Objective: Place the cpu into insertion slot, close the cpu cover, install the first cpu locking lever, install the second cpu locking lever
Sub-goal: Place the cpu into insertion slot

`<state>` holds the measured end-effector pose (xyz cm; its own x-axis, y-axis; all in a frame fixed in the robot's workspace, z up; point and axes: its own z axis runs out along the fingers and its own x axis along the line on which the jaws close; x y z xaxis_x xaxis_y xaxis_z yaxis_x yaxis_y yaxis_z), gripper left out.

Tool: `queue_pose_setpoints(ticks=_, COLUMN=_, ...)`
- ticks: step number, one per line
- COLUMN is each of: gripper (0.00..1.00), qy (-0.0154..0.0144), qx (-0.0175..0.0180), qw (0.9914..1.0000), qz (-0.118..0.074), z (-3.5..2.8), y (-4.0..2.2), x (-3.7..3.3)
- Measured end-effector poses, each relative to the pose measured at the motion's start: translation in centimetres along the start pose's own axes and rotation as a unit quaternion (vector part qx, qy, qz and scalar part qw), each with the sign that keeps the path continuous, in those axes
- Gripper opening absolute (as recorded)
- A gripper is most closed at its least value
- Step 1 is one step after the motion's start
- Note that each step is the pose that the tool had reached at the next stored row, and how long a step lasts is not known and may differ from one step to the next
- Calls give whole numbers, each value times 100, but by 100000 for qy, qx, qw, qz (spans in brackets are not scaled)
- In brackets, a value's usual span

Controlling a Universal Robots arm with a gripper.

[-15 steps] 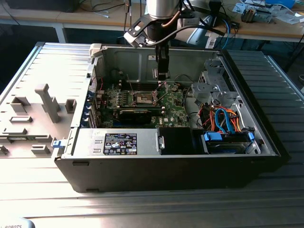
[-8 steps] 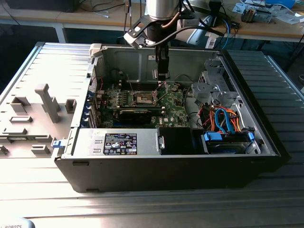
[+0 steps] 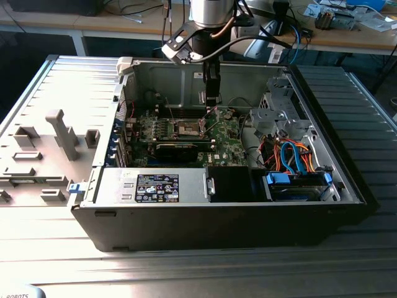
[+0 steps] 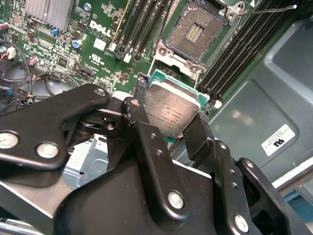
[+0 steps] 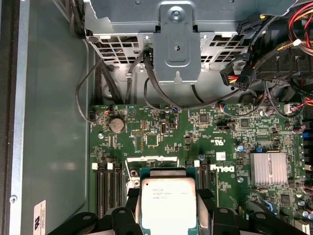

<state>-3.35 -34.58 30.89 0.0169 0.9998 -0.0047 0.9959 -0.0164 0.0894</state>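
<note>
2 black fingers of the gripper are closed onto opposite edges of the chip, leaving only the chip's width between them. The chip's silver-grey top faces the camera in both wrist views, with a thin green border around it. It hangs in the air above the green board, near the socket but not in it. In the second wrist view the socket's dark pin field lies uncovered, and 1 thin metal lever sticks out past its corner.

In the exterior view the arm reaches down into an open computer case, just to the exterior view's right of the socket. Inside the case, orange and blue cables bunch up on the exterior view's right, and a silver box with a label sits along the near wall. In the first wrist view a finned silver block sits on the board and a grey metal bracket stands beyond it.

The case rests on a ribbed metal table, brightly lit along its near edge. Several grey blocks stand on the table to the exterior view's left. Wooden desks with loose cables run along the back of the room.
</note>
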Motion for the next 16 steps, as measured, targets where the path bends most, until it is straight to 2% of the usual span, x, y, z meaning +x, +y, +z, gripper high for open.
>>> queue_pose_setpoints(ticks=14, gripper=55, qy=0, qx=0, qw=100000, qz=0, z=43, y=-5, x=0)
queue_pose_setpoints(ticks=16, gripper=55, qy=1, qx=1, qw=100000, qz=-1, z=79, y=-10, x=0)
